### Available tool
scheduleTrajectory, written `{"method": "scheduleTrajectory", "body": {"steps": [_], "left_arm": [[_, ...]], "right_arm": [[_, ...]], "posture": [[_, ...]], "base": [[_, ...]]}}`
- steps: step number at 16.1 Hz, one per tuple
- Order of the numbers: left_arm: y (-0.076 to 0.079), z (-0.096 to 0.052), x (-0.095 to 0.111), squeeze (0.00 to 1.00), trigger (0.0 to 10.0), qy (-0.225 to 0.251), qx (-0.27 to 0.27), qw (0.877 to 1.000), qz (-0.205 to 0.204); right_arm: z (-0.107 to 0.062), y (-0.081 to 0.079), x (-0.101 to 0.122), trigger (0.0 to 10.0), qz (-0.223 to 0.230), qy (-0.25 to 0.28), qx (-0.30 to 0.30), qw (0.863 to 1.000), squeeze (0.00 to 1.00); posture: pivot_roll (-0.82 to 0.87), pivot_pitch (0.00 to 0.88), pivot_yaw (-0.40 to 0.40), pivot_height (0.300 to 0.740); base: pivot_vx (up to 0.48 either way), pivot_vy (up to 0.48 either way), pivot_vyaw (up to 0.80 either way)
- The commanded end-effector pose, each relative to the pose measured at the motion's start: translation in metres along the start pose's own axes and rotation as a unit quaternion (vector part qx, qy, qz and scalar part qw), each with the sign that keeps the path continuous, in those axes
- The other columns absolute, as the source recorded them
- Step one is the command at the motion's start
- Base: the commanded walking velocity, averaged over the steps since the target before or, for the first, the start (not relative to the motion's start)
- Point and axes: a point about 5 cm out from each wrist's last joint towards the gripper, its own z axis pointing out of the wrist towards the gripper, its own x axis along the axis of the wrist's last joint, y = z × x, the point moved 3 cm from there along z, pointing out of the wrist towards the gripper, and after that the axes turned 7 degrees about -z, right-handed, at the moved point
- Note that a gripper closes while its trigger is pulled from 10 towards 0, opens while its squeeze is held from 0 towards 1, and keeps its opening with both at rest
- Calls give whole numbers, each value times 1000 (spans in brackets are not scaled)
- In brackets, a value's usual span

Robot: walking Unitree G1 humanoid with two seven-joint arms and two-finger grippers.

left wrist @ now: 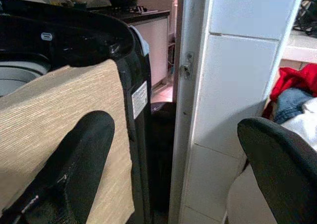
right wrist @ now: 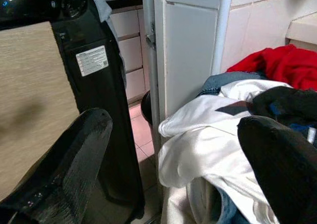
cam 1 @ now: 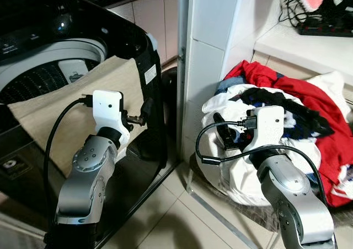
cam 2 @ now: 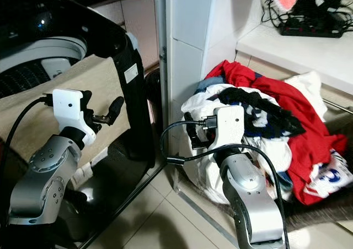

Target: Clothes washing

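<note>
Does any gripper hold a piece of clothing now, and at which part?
Nothing is held. The left gripper is open before the beige cloth; the right gripper is open above the white garment.

White tiled pillar (cam 1: 212, 50), pale tile floor (cam 1: 165, 221), cabinets (cam 1: 149, 15) behind.

Glossy black washing machine (cam 1: 140, 56) draped with a beige, finely ribbed cloth (cam 1: 66, 103) beside the left hand (cam 1: 138, 117). Red, white, black and blue clothes pile (cam 1: 287, 111) beyond the right hand (cam 1: 223, 132). White tiled wall (cam 1: 212, 45).

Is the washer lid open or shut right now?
Open. The washing machine shows its drum from above, and a beige cloth drapes over its front rim.
</note>
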Motion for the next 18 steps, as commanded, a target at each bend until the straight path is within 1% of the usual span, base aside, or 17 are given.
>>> {"method": "scheduleTrajectory", "body": {"steps": [1,16,17,18], "left_arm": [[0,0,4,1000,10000,5,-1,1000,3],[0,-1,3,1000,10000,2,-6,1000,1],[1,-1,3,1000,10000,3,-6,1000,0],[1,-1,3,988,10000,3,-6,1000,0]], "right_arm": [[0,0,3,10000,1,8,-2,1000,0],[-2,0,2,10000,8,8,-2,1000,0],[-2,0,2,10000,5,7,-5,1000,0],[-1,1,1,10000,-10,4,-6,1000,0]], "posture": [[-91,0,38,740],[-93,0,36,740],[-93,0,36,740],[-93,0,36,740]], "base": [[315,0,0],[302,0,0],[311,0,0],[311,0,0]]}}
